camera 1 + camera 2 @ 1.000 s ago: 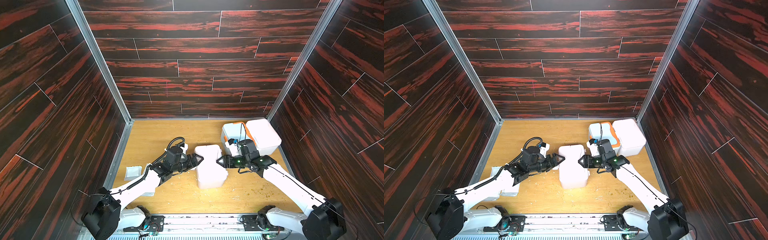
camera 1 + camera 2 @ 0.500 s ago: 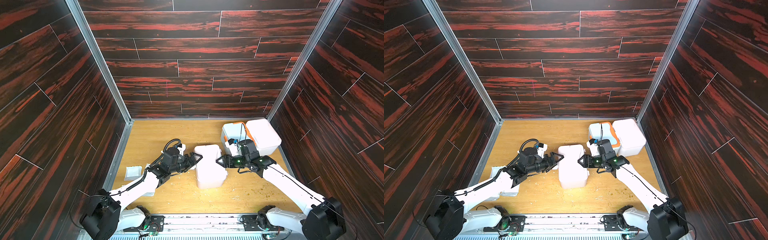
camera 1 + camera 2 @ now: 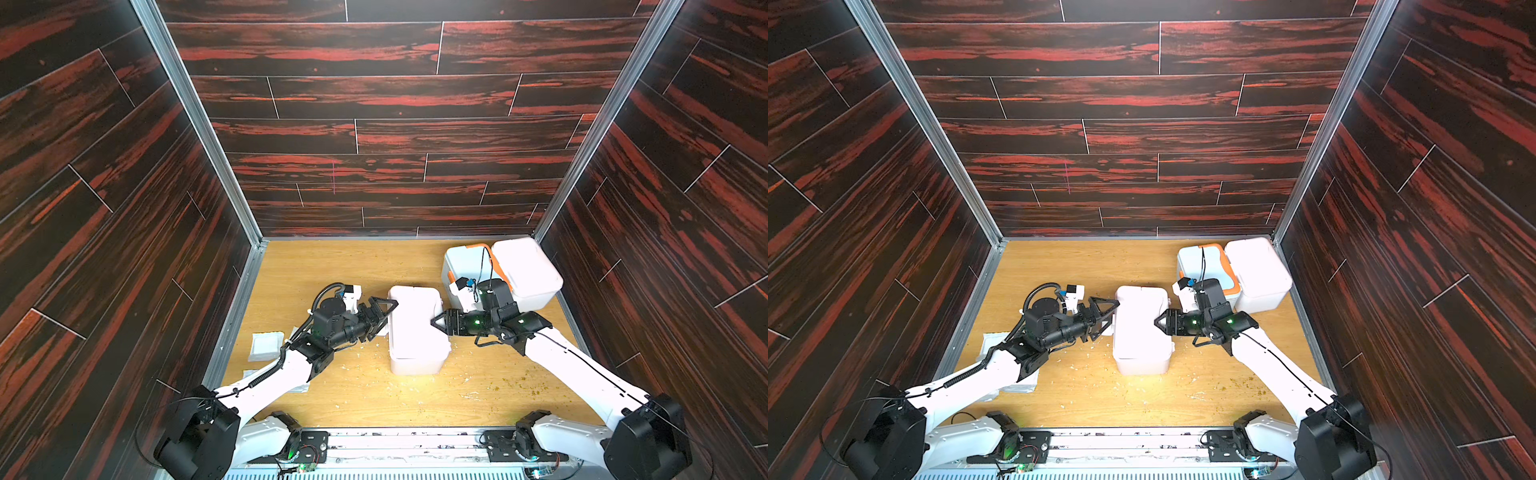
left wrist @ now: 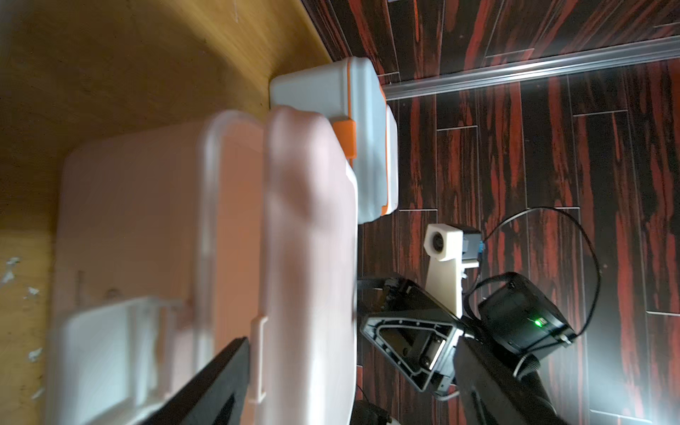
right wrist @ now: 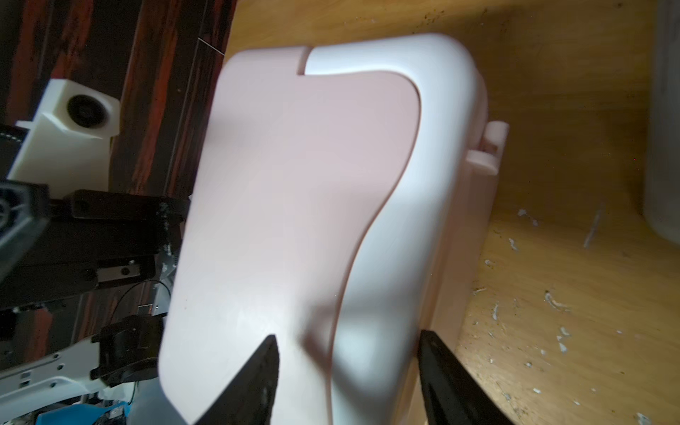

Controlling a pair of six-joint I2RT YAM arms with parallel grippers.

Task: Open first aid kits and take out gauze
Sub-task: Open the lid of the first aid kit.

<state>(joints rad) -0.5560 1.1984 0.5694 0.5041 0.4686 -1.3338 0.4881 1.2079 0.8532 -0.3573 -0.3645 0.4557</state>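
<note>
A pinkish-white first aid kit (image 3: 415, 332) (image 3: 1142, 332) stands mid-table with its lid partly raised. My left gripper (image 3: 388, 318) (image 3: 1113, 318) is open at the kit's left side. In the left wrist view the left gripper (image 4: 349, 346) straddles the lid's edge (image 4: 309, 257), one finger beside the small latch tab (image 4: 259, 360). My right gripper (image 3: 432, 322) (image 3: 1155, 322) is shut on the lid's right edge; the right wrist view shows this gripper (image 5: 347, 335) with one finger on top and one at the side. White gauze (image 3: 266, 345) (image 3: 998, 345) lies at the left wall.
A blue-white kit with orange trim (image 3: 465, 266) (image 4: 353, 121) and another pinkish-white kit (image 3: 525, 270) stand side by side in the back right corner, just behind my right wrist. Crumbs litter the wooden table (image 3: 374, 399). Dark walls close in on three sides.
My left gripper's jaws have widened, and it has shifted slightly toward the back along the kit's left side. The right arm has held still on the lid.
</note>
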